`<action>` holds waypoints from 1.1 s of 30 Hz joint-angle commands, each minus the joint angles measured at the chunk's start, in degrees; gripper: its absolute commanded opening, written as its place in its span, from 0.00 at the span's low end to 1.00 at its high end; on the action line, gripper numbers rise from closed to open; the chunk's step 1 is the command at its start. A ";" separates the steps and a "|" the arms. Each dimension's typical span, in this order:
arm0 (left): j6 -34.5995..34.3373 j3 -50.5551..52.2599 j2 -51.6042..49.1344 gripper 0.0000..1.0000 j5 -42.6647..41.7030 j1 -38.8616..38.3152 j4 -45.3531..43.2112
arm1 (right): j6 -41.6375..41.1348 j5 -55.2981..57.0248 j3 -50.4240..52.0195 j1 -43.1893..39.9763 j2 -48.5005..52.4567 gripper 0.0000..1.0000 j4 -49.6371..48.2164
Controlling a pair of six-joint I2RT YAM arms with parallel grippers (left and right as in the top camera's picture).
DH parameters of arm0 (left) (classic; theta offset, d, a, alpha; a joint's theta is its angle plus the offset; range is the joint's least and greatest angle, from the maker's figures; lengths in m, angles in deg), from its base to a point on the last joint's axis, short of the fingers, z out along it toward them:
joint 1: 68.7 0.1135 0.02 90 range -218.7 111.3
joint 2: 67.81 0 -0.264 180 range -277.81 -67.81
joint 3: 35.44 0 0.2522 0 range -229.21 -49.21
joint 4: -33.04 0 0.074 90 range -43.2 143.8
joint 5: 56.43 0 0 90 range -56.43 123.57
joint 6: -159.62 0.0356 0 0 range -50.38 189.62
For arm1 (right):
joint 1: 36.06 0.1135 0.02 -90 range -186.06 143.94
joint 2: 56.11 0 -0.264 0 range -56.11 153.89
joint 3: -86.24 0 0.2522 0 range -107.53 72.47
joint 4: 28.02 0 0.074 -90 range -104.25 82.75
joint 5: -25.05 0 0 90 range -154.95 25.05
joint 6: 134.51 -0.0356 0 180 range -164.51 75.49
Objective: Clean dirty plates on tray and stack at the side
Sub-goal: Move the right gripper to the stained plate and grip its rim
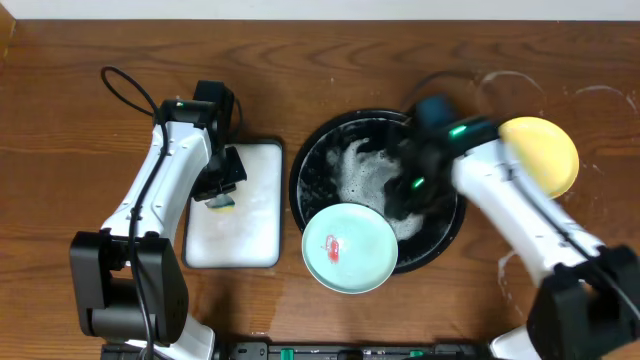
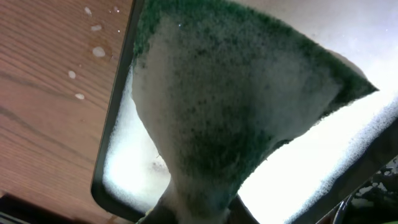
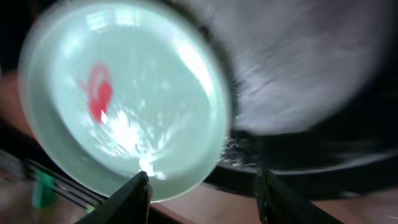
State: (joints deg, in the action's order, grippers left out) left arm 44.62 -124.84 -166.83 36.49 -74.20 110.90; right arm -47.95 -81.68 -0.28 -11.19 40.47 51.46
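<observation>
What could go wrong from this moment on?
The pale mint-green round plate lies across the rim of the large round black tray, overhanging it, with the right hand open: it may slide off. It carries a red smear, while the left hand holds the green sponge away over the white rectangular tray: it could get stacked dirty.

From up top I've got the black tray (image 1: 318, 170) foamy at mid-table, a mint plate (image 1: 350, 248) w/ red smear lapping its front-left rim, the yellow plate (image 1: 548, 150) toward the back-right corner, L gripper (image 1: 220, 195) w/ a sponge (image 1: 221, 204) over the white tray (image 1: 250, 225), R gripper (image 1: 403, 205) over the foam.
</observation>
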 commanded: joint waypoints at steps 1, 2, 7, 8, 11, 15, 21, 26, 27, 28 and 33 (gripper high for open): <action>0.98 -0.11 0.02 0.11 -0.11 0.13 0.22 | -5.40 3.15 6.62 5.22 0.57 0.52 -3.30; 0.98 -0.11 0.02 0.11 -0.11 0.13 0.22 | -6.64 3.21 8.81 6.27 0.57 0.52 -4.76; 0.96 -0.11 0.02 0.11 -0.11 0.13 -0.15 | -12.63 3.17 18.14 7.32 0.57 0.41 -13.68; 0.96 -0.11 0.02 0.11 -0.11 0.13 -0.15 | -12.83 3.17 18.51 7.32 0.57 0.37 -14.27; 0.96 -0.11 0.02 0.11 -0.11 0.13 -0.15 | -12.83 3.19 18.56 7.32 0.55 0.11 -15.89; 0.96 -0.11 0.02 0.11 -0.13 0.13 -0.11 | -12.85 3.67 18.34 6.25 0.52 0.01 -18.58; 0.96 -0.11 0.02 0.11 -0.13 0.13 -0.07 | -15.89 10.16 15.96 -0.57 0.50 0.01 -19.63; 0.96 -0.11 0.02 0.11 -0.15 0.13 -0.09 | -19.71 10.10 14.12 -8.63 0.50 0.01 -24.68; 0.96 -0.11 0.02 0.11 -0.15 0.13 -0.07 | -20.59 10.10 14.14 -9.86 0.50 0.01 -25.53; 0.96 -0.11 0.02 0.10 -0.15 0.13 -0.09 | -21.46 10.14 14.14 -11.10 0.52 0.01 -26.12; 1.64 -0.13 0.02 0.08 -0.13 0.13 -0.13 | -24.63 10.40 14.62 -11.98 0.90 0.01 -25.66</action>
State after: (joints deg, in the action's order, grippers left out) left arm 44.67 -124.84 -166.83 36.47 -74.20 110.76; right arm -68.89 -72.19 14.41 -23.67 40.99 25.62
